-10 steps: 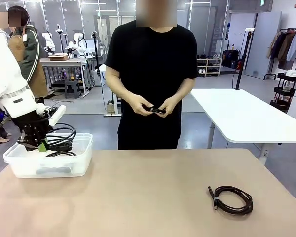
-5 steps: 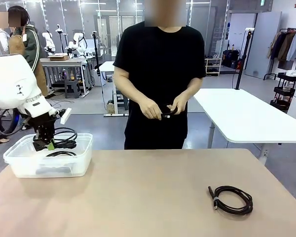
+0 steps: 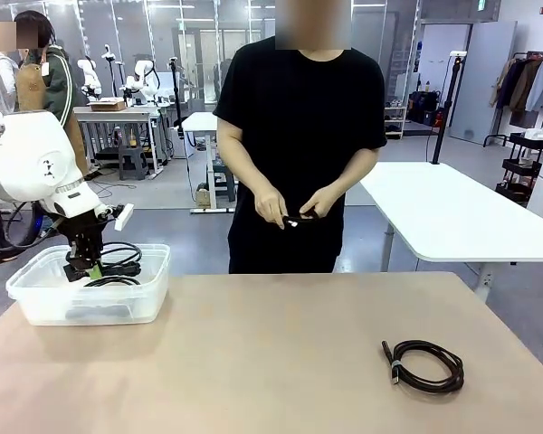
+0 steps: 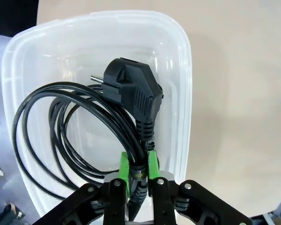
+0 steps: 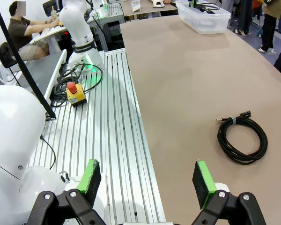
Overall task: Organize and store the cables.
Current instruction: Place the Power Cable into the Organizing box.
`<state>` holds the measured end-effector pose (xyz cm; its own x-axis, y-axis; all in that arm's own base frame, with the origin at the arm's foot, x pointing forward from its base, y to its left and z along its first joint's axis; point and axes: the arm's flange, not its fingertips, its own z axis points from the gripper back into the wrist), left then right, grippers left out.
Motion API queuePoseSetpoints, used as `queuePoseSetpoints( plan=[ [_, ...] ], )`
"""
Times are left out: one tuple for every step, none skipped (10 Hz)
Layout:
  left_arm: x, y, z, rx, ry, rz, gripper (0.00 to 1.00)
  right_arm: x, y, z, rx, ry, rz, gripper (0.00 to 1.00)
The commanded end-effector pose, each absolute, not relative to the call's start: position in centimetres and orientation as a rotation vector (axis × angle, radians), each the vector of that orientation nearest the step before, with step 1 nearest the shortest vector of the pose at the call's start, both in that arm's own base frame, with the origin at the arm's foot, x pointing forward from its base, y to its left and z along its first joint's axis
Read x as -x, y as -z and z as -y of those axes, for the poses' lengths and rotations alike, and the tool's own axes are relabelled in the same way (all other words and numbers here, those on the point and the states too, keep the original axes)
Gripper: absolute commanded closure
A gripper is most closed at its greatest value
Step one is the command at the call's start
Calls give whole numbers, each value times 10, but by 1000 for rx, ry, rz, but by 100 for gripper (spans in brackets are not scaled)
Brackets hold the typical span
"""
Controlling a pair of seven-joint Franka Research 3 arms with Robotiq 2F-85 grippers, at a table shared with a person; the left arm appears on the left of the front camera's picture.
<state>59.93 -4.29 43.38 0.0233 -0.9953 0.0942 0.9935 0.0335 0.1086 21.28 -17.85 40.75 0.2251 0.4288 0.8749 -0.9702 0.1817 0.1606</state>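
Our left gripper (image 4: 138,161) hangs over the clear plastic bin (image 4: 175,70), pads flanking the coiled power cord (image 4: 144,129) just below its plug (image 4: 131,89), gripping or freed we cannot tell, so rising now could drag it out; our right gripper (image 5: 145,180) gapes empty.

Bin (image 4: 98,47) translucent smooth plastic; cable (image 4: 131,89) glossy black rubber; table (image 3: 271,353) matt beige.

A black plug-ended power cord coil (image 4: 131,91) apparently lies in a clear plastic tub (image 4: 98,47); a dark cable coil (image 3: 423,364) lies flat on the table (image 3: 253,362).
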Motion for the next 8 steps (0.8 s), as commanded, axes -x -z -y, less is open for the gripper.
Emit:
queuePoseSetpoints(
  plan=[
    [-603, -441, 40, 17, 1545, 184, 44, -213, -410, 180, -859, -1157, 817, 0],
    [-600, -442, 39, 14, 1545, 186, 34, -213, -410, 180, -859, -1157, 817, 0],
    [-597, -443, 37, 14, 1540, 183, 3, -213, -410, 180, -859, -1157, 817, 0],
    [-596, -445, 37, 8, 1540, 185, 0, -213, -410, 180, -859, -1157, 817, 0],
    [-595, -446, 38, 6, 1538, 189, 0, -213, -410, 180, -859, -1157, 817, 0],
    [-594, -446, 39, 0, 1538, 189, 0, -213, -410, 180, -859, -1157, 817, 0],
    [-593, -449, 38, -2, 1535, 194, 0, -213, -410, 180, -859, -1157, 817, 0],
    [-592, -450, 37, -5, 1529, 198, 0, -213, -410, 180, -859, -1157, 817, 0]
  ],
)
